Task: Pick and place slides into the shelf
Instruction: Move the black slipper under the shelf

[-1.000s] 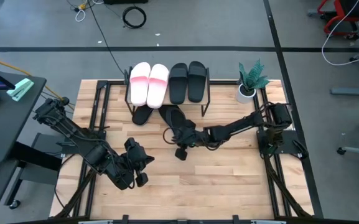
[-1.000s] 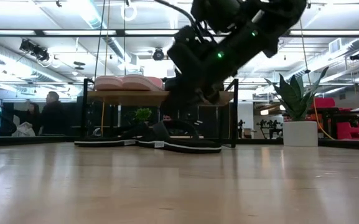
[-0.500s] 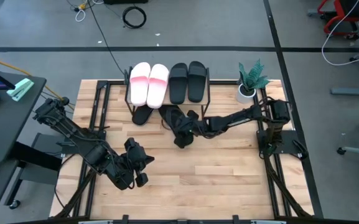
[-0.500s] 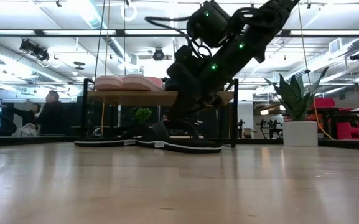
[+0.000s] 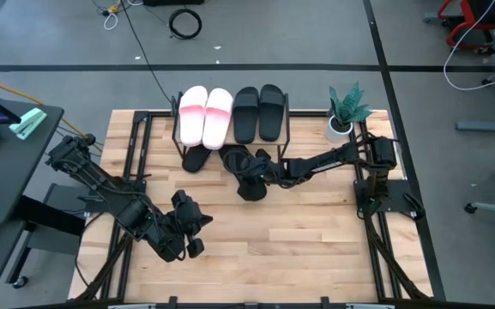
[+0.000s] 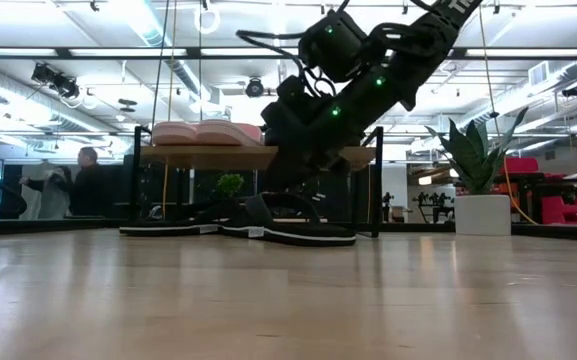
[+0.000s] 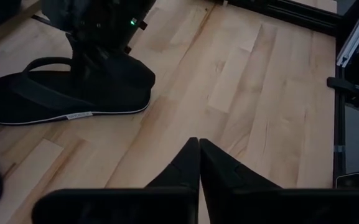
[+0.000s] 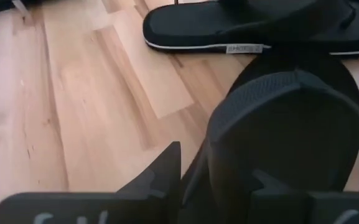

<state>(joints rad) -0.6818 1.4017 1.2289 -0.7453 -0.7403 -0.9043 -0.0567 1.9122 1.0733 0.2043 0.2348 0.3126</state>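
Note:
The shelf stands at the table's far edge, its board carrying two pale pink slides and two black slides. Two more black slides lie flat on the table by the shelf: one partly under it, the other below my right gripper. That gripper is open and reaches down slanting from the table's right; in the right wrist view it stands astride one side of this slide's strap. My left gripper waits shut over the near left of the table. My right gripper has one finger outside the black slide's strap, where its side meets the sole, and the other finger under the strap. Whether either finger touches cannot be told. The slide lies flat on the table.
A potted plant stands at the far right corner. Black frame rails run along the table's left and right sides. Bare wood lies in the near middle. A person shows in the room beyond the table.
My right gripper has moved toward the table's far edge and the shelf, coming over the black slide's strap. The slides have kept their places.

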